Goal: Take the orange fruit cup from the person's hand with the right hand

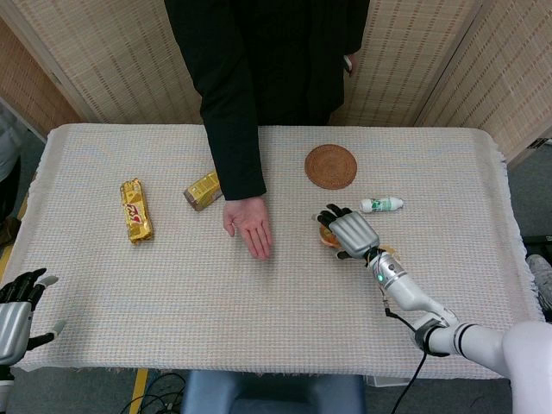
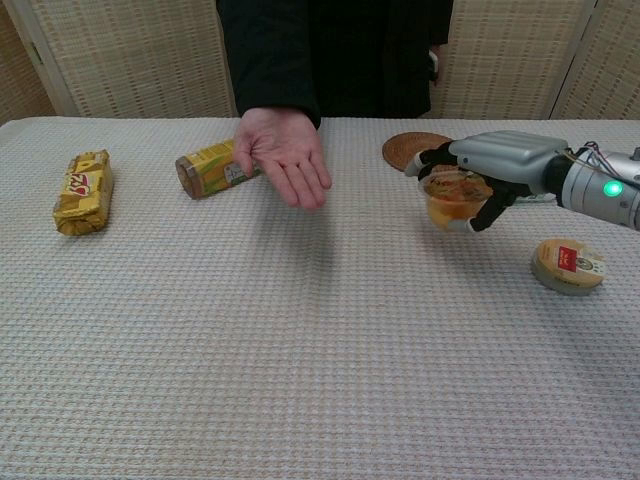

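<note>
My right hand (image 1: 348, 231) (image 2: 480, 170) grips the orange fruit cup (image 2: 452, 198) (image 1: 325, 235) from above and holds it low over the table, right of centre. The cup is clear plastic with orange fruit inside, and in the head view most of it is hidden under the hand. The person's hand (image 1: 250, 228) (image 2: 285, 155) lies palm up and empty to the left of it, well apart from the cup. My left hand (image 1: 17, 310) sits off the table's front left corner, fingers spread, holding nothing.
A round woven coaster (image 1: 330, 166) and a small white bottle (image 1: 381, 204) lie behind my right hand. A round tin (image 2: 568, 265) lies to its right. Two gold snack packs (image 1: 135, 210) (image 1: 203, 190) lie on the left half of the table (image 1: 172, 302).
</note>
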Robot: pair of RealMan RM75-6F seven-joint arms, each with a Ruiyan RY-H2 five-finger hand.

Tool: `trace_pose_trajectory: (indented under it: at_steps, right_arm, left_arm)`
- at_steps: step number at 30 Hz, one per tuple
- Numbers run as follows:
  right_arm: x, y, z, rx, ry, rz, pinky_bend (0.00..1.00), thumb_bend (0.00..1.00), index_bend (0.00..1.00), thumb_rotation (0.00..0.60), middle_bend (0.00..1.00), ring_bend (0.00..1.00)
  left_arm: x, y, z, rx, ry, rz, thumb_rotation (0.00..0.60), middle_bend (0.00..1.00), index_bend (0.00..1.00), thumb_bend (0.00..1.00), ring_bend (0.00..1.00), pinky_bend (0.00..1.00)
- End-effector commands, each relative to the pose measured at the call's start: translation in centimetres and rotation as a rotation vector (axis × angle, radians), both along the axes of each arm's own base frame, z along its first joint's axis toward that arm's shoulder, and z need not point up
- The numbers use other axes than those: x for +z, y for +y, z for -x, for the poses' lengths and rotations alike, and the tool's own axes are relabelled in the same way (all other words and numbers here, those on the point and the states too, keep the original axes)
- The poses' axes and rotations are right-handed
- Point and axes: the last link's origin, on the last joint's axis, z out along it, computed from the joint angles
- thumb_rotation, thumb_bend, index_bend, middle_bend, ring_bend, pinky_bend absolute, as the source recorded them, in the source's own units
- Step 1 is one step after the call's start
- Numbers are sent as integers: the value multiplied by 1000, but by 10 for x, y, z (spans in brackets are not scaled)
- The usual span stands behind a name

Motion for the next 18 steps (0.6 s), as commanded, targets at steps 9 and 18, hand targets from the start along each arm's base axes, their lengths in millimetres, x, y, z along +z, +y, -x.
trace_pose_trajectory:
  at_steps: [9,18]
  right_arm:
    - [27,14,7,40,-26,49,74,370,0,600,0,0]
    - [116,72,38,29,-43,251,73,370,0,600,81,1]
  left_arm:
    - [1,3,1,-7,-3,-4,600,155,253,227,139,200]
    - [-1,11,0,-27,-8,-5,600,155,253,227,139,200]
